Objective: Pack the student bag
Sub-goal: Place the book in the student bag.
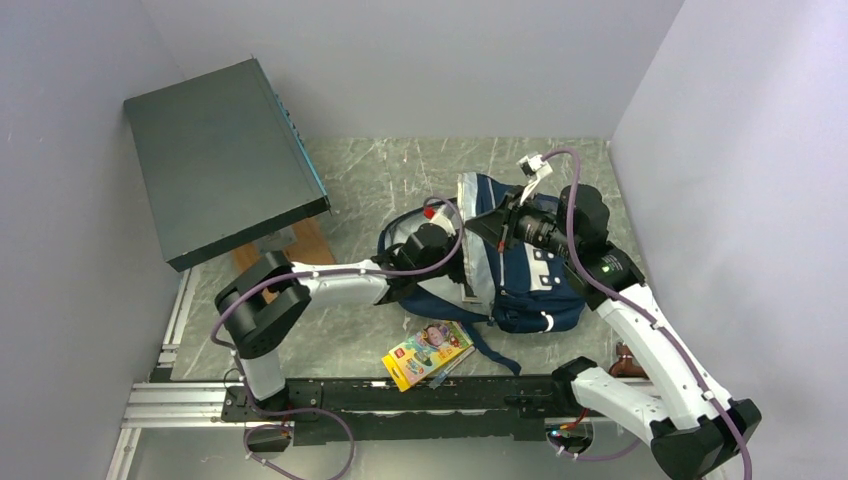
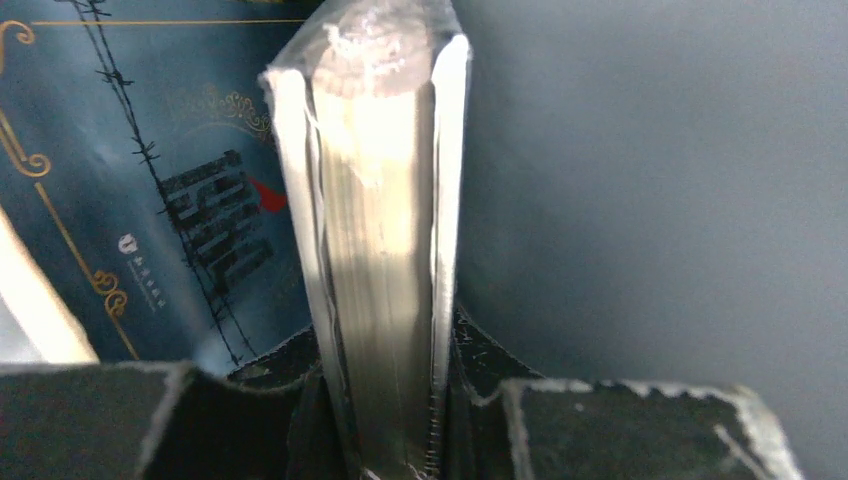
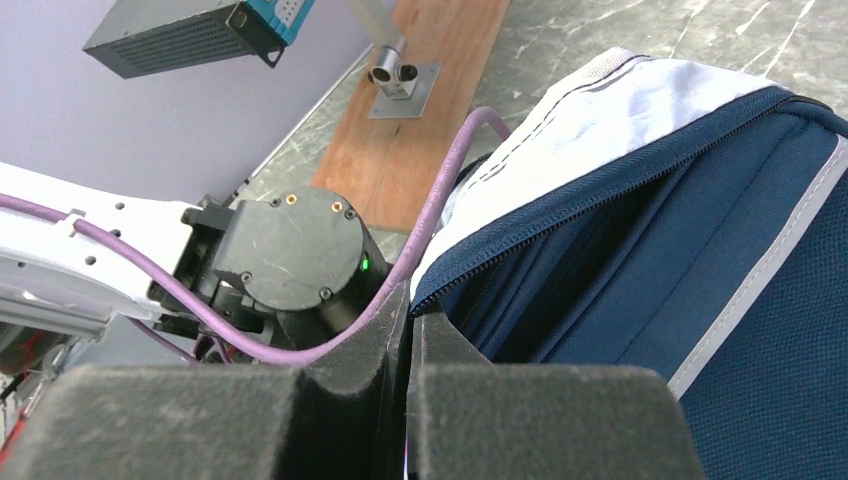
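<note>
The navy student bag (image 1: pixel 520 270) with thin pale stripes lies on the marble table, its mouth facing left. My left gripper (image 1: pixel 440 240) reaches into that mouth. In the left wrist view it (image 2: pixel 385 420) is shut on a thick white-covered book (image 2: pixel 380 230), held edge-on inside the bag. A dark blue book with gold ornament (image 2: pixel 150 200) lies beside it. My right gripper (image 1: pixel 497 228) is shut on the bag's zipper edge (image 3: pixel 500 250), its jaws pressed together on the fabric (image 3: pixel 410 320), holding the opening up. The bag's navy side shows in the right wrist view (image 3: pixel 680 260).
A colourful yellow-edged book (image 1: pixel 428 353) lies on the table in front of the bag. A big dark grey-green flat box (image 1: pixel 220 160) stands tilted at the back left over a wooden board (image 1: pixel 300 245). A small brown object (image 1: pixel 625 360) sits near the right arm's base.
</note>
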You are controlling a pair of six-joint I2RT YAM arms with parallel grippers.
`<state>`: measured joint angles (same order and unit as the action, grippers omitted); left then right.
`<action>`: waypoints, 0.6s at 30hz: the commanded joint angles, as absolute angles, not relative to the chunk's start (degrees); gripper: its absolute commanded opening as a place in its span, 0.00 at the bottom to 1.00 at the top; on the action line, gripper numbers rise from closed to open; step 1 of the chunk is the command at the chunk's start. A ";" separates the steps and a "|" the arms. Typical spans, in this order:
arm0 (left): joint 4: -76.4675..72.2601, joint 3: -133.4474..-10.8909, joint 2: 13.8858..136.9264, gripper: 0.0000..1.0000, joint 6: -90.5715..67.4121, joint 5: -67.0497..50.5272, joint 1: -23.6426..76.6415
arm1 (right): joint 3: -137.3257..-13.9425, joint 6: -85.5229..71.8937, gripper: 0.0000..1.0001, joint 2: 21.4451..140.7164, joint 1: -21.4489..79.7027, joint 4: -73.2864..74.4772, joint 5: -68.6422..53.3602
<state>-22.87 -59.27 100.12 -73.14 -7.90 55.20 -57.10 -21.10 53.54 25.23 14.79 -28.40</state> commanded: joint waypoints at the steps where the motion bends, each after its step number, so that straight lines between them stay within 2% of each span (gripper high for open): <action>1: -35.02 -62.00 103.16 0.07 -73.12 -8.84 57.59 | -61.75 -18.60 0.00 50.33 24.84 9.64 -28.92; 4: -36.45 -59.97 104.31 0.23 -74.88 -10.37 57.19 | -61.04 -17.90 0.00 49.88 24.70 10.88 -28.01; 9: -26.77 -62.73 102.09 0.39 -67.55 -12.85 57.04 | -58.40 -17.75 0.00 48.07 24.43 11.59 -26.32; 11: -19.28 -65.27 100.39 0.52 -63.70 -13.81 57.08 | -57.67 -17.59 0.00 47.18 24.43 12.35 -25.49; 13: -13.46 -65.77 97.99 0.73 -60.21 -13.22 57.25 | -57.06 -17.41 0.00 46.24 24.43 12.96 -24.89; 14: -11.33 -65.81 96.59 0.80 -58.69 -12.64 57.37 | -56.78 -17.40 0.00 45.86 24.43 13.10 -24.77; 18: -4.30 -65.19 91.04 0.82 -51.03 -9.22 57.51 | -55.40 -17.95 0.00 44.59 24.34 13.40 -24.62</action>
<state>-10.33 -62.28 99.72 -61.65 -10.98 56.82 -55.13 -18.41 47.35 24.56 19.77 -25.54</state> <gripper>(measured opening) 0.816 0.011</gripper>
